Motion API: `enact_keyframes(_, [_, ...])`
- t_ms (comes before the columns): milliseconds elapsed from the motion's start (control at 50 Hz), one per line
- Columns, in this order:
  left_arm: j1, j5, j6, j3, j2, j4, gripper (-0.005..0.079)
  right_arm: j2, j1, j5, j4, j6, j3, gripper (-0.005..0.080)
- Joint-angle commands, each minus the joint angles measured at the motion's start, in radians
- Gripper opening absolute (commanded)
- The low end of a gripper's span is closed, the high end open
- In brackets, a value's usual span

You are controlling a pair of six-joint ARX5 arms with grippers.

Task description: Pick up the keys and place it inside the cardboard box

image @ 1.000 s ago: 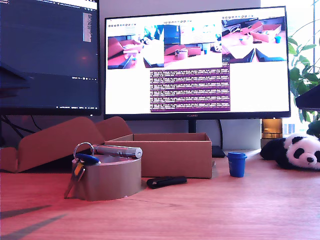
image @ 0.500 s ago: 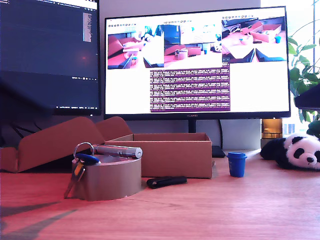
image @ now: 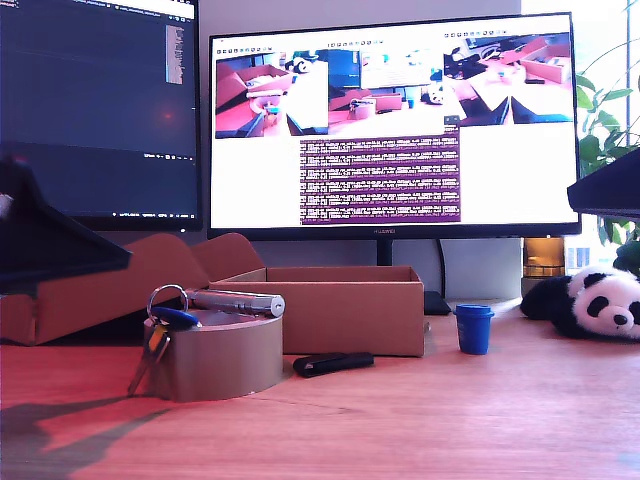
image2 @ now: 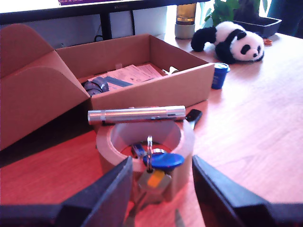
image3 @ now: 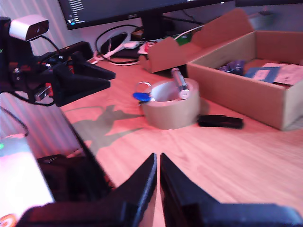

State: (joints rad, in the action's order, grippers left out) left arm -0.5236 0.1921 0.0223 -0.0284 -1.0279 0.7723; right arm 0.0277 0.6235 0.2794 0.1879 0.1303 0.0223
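The keys [image2: 157, 162], with a blue plastic head, hang on their ring over the rim of a brown tape roll [image2: 111, 144]. In the exterior view the keys [image: 163, 328] dangle on the roll's left side. My first gripper [image2: 161, 189] is open, and its dark fingers [image2: 106, 191] flank the keys just short of them. It shows as a dark wedge [image: 70, 250] at the exterior view's left. The open cardboard box [image2: 156, 90] stands just behind the roll and holds papers. My second gripper [image3: 157, 163] is shut and empty, well back from the roll [image3: 170, 111].
A silver tube [image2: 136, 115] lies across the roll's top. A flat black stick [image: 333, 363] lies beside the roll in front of the box [image: 340, 315]. A blue cup [image: 474, 328] and a toy panda [image: 592, 300] sit at the exterior view's right, with monitors behind. A dark arm part [image: 608, 190] overhangs the right edge.
The dark wedge of my first gripper has come into the exterior view at its left. The dark arm part at the right edge has grown. The keys have not moved.
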Motion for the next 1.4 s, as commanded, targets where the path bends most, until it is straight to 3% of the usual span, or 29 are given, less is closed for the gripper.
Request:
enact_keyframes(0, [-0.003, 0.002, -0.005, 0.013, -0.036, 0.041, 0.0359, 0.0, 0.003, -0.003, -0.005, 0.001, -0.005, -0.0013])
enact_keyframes(300, [-0.003, 0.001, -0.005, -0.011, -0.209, 0.2, 0.0359, 0.0, 0.003, -0.005, -0.004, 0.001, -0.005, -0.0013])
enact_keyframes(800, [-0.003, 0.001, -0.005, -0.138, -0.443, 0.257, 0.035, 0.0, 0.003, -0.024, -0.003, 0.001, -0.005, -0.0013])
enact_keyframes(960, [-0.003, 0.0, -0.005, -0.159, -0.492, 0.257, 0.0285, 0.0, 0.003, -0.028, -0.003, 0.001, -0.005, -0.0013])
enact_keyframes(1140, [-0.003, 0.001, -0.005, -0.179, -0.533, 0.257, 0.0272, 0.0, 0.003, -0.028, -0.003, 0.001, -0.005, -0.0013])
enact_keyframes(1380, [-0.003, 0.001, -0.014, -0.182, -0.536, 0.261, 0.0086, 0.0, 0.003, -0.037, -0.003, 0.001, -0.005, -0.0013])
